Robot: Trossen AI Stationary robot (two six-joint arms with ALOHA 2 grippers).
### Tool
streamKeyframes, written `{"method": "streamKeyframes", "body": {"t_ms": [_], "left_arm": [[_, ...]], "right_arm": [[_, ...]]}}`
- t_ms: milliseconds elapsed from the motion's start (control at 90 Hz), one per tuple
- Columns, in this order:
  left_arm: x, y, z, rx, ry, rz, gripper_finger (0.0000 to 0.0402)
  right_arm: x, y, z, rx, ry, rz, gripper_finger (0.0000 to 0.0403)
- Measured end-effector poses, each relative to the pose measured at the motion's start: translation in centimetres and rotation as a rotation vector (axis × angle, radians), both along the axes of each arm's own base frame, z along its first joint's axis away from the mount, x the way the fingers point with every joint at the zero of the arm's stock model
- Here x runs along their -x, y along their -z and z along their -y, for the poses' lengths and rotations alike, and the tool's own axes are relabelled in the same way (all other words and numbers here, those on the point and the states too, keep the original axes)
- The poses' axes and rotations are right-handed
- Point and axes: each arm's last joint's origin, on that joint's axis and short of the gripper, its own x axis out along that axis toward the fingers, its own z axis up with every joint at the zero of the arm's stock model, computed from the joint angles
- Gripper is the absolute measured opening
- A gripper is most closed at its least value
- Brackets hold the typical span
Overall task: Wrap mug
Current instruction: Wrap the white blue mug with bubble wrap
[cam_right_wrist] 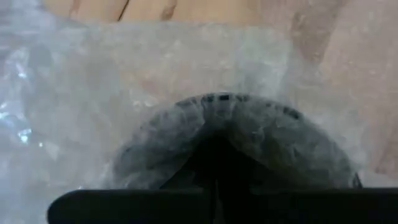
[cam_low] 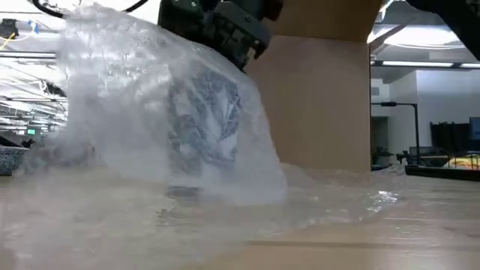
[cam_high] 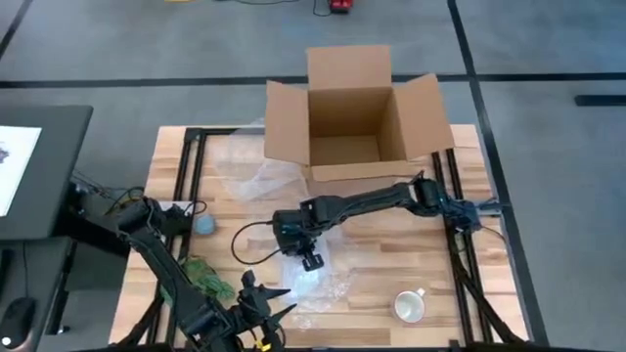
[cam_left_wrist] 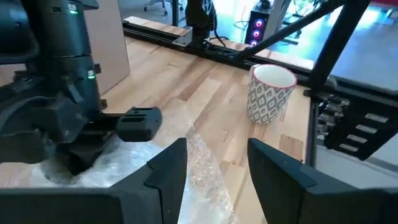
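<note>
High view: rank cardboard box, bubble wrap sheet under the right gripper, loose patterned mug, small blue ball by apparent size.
1. Open brown cardboard box
2. Clear bubble wrap sheet under the right gripper
3. White patterned mug
4. Small blue ball

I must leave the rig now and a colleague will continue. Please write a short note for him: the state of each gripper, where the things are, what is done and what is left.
Right gripper: down over the bubble wrap in the table's middle, pressing a patterned mug under the wrap; whether its fingers are open or shut cannot be seen.
Left gripper: open, holding nothing, at the wrap's near edge.
White patterned mug: bare, on the table's near right.
Cardboard box: open, at the far edge.
Done: wrap draped over one mug.
Left: close that wrap; the second mug is not yet wrapped.
</note>
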Motion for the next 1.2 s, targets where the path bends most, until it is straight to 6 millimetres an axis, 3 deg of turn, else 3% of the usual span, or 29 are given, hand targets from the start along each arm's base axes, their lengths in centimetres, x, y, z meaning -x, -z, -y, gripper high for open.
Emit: {"method": "streamKeyframes", "body": {"t_ms": [256,456,678,767,1067,1200], "left_arm": [[-0.1,-0.1,0.1,0.027,-0.006,0.020,0.0148],[0.0,-0.1,0.1,0.075,-0.024,0.042,0.0148],[0.0,-0.1,0.2,0.084,-0.025,0.046,0.0148],[0.0,-0.1,0.1,0.079,-0.026,0.044,0.0148],[-0.2,-0.1,-0.1,0.060,-0.027,0.035,0.0148],[-0.2,-0.1,-0.1,0.059,-0.026,0.035,0.0148]], "right_arm": [[0.7,-3.5,0.1,0.015,-0.060,0.060,0.0000],[1.9,-8.3,0.3,0.022,-0.085,0.180,0.0000],[3.3,-10.7,0.2,0.020,-0.092,0.184,0.0000],[3.5,-9.9,0.0,0.019,-0.094,0.135,0.0000],[1.9,-2.8,0.5,0.005,-0.080,-0.012,0.0000],[1.4,-1.5,0.9,-0.007,-0.067,-0.031,0.0000]]}}
